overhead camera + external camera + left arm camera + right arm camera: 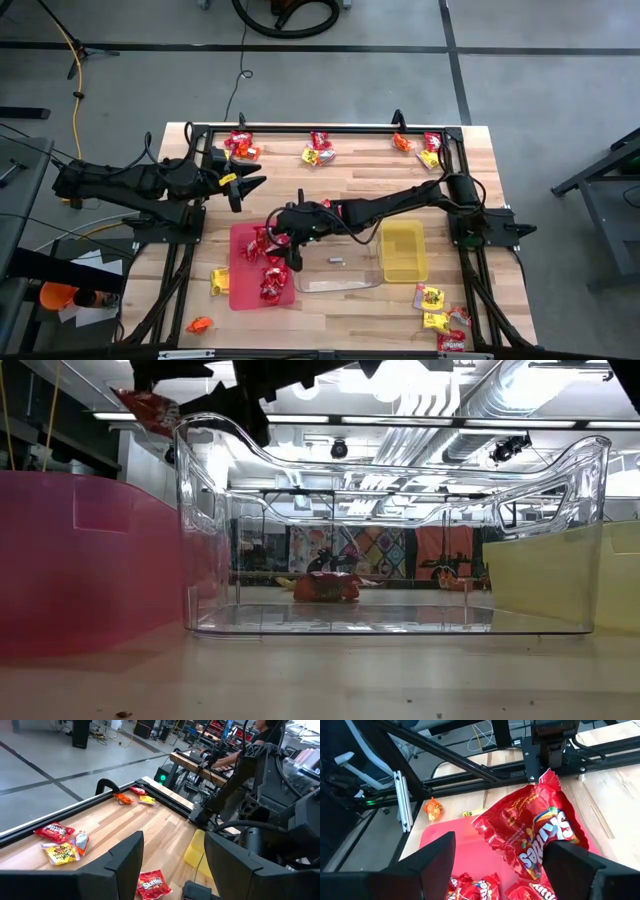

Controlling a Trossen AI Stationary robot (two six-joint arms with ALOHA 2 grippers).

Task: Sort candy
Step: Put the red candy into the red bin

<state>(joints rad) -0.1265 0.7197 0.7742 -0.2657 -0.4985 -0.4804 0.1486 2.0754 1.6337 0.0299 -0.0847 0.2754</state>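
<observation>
Small wrapped candy packets lie scattered: several along the far edge, some at the near right corner, a yellow one and an orange one near left. Red packets lie in the red tray. My right gripper hovers over that tray, fingers wide apart, with a red Skittles packet in the air beside it. My left gripper waits open above the table's left part. My right gripper is open over the red tray. The red packet's lower corner runs behind one finger, tilted and clear of the tray. I cannot tell whether the finger touches it.
A clear tray stands right of the red one, and a yellow tray right of that. A black frame borders the table's far edge and sides. A red packet lies on the wood between the trays and the far packets.
</observation>
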